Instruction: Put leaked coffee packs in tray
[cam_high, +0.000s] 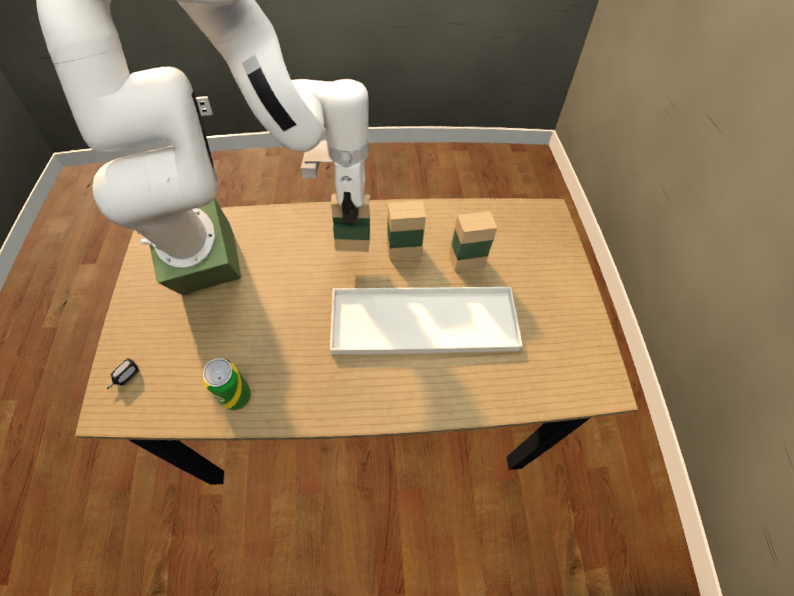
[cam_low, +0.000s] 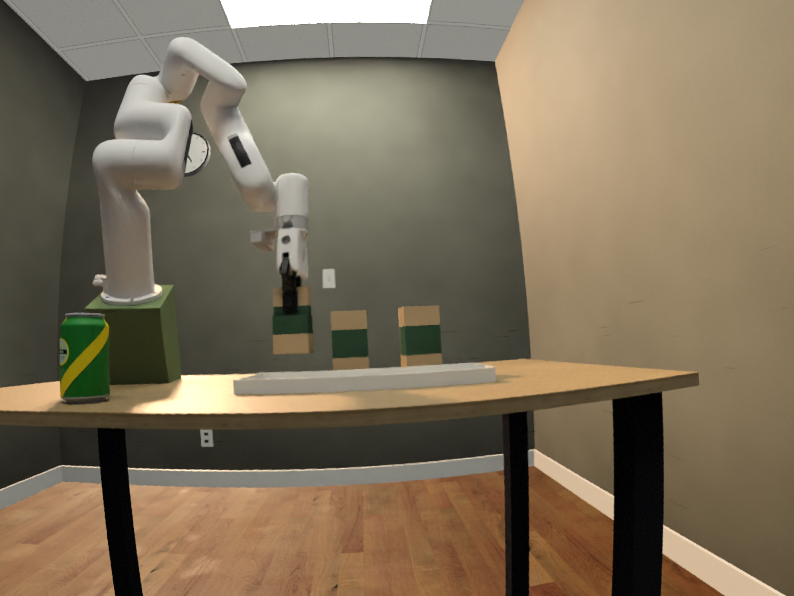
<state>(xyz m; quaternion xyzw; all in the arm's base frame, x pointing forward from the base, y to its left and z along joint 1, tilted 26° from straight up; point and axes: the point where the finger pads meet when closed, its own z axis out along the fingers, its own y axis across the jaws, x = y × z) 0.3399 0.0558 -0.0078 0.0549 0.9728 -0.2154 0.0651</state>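
Three tan coffee packs with green bands are behind the white tray [cam_high: 425, 319]. My gripper [cam_high: 348, 212] is shut on the left pack [cam_high: 350, 225] from above and holds it upright, lifted clear of the table; in the side view this pack [cam_low: 292, 320] hangs above the table, higher than the other two, with my gripper [cam_low: 289, 301] on its top half. The middle pack [cam_high: 406, 229] and the right pack [cam_high: 473, 241] stand on the table, and they also show in the side view as the middle pack [cam_low: 349, 338] and the right pack [cam_low: 420, 334]. The tray [cam_low: 364, 379] is empty.
A green and yellow can [cam_high: 225, 383] stands near the front left of the table. A small dark key fob [cam_high: 123, 371] lies at the front left corner. The arm's green base block [cam_high: 195, 256] stands at the back left.
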